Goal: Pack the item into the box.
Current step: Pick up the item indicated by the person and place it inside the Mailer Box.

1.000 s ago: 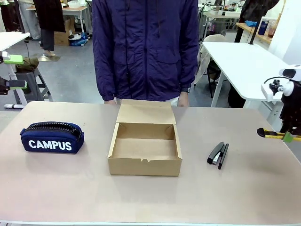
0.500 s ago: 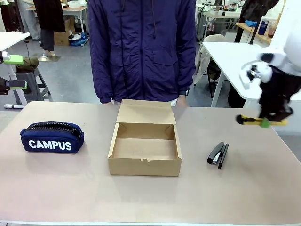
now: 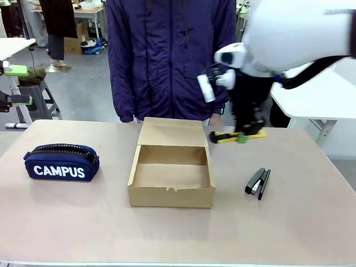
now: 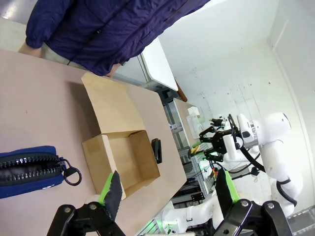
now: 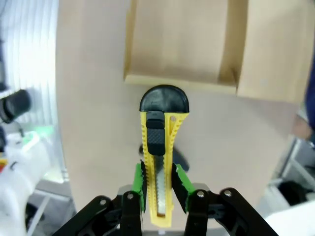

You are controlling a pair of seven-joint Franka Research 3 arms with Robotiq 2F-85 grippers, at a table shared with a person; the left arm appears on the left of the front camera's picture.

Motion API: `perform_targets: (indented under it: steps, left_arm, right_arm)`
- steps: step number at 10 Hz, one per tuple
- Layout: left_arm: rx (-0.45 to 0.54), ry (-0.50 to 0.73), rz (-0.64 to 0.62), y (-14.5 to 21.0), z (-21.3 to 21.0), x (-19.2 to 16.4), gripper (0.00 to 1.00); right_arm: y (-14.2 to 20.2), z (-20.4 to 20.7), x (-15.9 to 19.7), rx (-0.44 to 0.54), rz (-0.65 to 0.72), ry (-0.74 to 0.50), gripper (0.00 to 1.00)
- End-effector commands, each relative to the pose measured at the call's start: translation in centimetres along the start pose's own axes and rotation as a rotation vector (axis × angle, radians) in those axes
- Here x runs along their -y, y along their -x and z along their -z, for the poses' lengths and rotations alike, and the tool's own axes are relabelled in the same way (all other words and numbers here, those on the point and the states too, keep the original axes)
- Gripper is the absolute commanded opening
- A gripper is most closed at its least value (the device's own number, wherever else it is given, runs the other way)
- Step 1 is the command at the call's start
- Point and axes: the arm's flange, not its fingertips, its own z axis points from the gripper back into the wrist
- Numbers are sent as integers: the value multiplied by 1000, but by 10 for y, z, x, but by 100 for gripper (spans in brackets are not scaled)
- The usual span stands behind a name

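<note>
The item, a slim yellow utility knife with a black end, hangs level above the table just right of the box's back corner. My right gripper is shut on the knife; its green pads clamp the yellow body, and the black end points toward the box. The open brown cardboard box sits mid-table with its flap lid raised at the back. My left gripper is open and holds nothing; it hangs high off the table's left side, well to the left of the box.
A navy "CAMPUS" pencil case lies at the left of the table. A black stapler lies right of the box. A person in a dark blue jacket stands at the far edge, hands resting behind the box.
My right arm has swung in from the table's right edge toward the box, carrying the knife leftward and slightly higher. The left arm, box, case and stapler have not moved.
</note>
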Motion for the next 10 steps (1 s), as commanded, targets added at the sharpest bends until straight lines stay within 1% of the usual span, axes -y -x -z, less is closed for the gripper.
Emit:
perform_targets:
  steps: [1, 2, 3, 4, 5, 6, 7, 9, 10]
  left_arm:
    - [15, 22, 19, 1, 2, 1, 100]
    - [15, 22, 19, 1, 2, 1, 100]
    - [15, 22, 19, 1, 2, 1, 100]
    - [15, 22, 19, 1, 2, 1, 100]
    - [15, 22, 19, 1, 2, 1, 100]
    - [15, 22, 19, 1, 2, 1, 100]
    - [15, 22, 19, 1, 2, 1, 100]
    - [15, 22, 19, 1, 2, 1, 100]
    - [15, 22, 19, 1, 2, 1, 100]
  right_arm:
    - [-51, 14, 27, 19, -34, -4, 30]
    - [-80, 30, 33, 71, -20, -11, 30]
    - [-101, 49, 38, 130, 41, -38, 30]
    - [-116, 67, 41, 132, 89, -41, 30]
    - [-125, 82, 46, 110, 118, -28, 30]
    - [-129, 100, 49, 95, 128, -49, 30]
    - [-128, 116, 54, 103, 109, -83, 30]
    - [-118, 140, 63, 132, 76, -126, 30]
    - [-114, 152, 63, 114, 68, -133, 30]
